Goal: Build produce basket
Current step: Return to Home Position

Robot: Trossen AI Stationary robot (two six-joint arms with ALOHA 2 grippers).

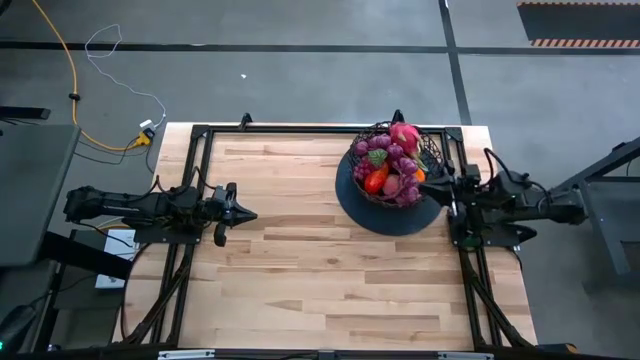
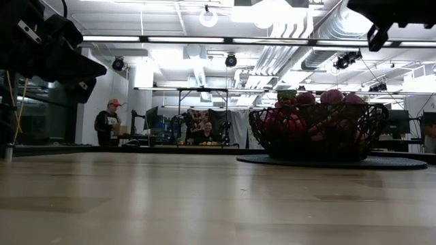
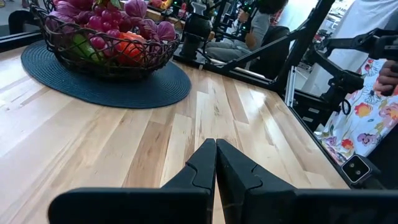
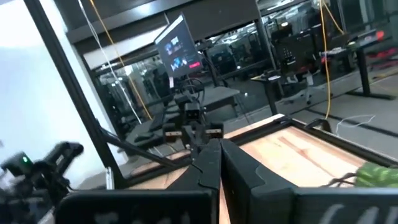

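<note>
The basket [image 1: 372, 133], a round black wire bowl, stands on a dark round disc [image 1: 375, 212] at the table's far right. The produce [image 1: 393, 160] is heaped inside it: purple grapes, pink, red, orange and green pieces, also seen in the left wrist view as produce [image 3: 106, 25]. My left gripper [image 1: 250, 214] hovers shut over the table's left side, pointing toward the basket, with nothing between its fingers [image 3: 205, 158]. My right gripper [image 1: 440, 185] is shut and raised at the basket's right rim, holding nothing; its fingers [image 4: 208, 158] point across the table.
Black frame rails [image 1: 300, 130] run along the table's far edge and sides. Bare wood [image 1: 320, 280] fills the middle and near part of the table. A yellow cable [image 1: 70, 70] lies on the floor at the far left. People [image 2: 107, 122] are in the room behind.
</note>
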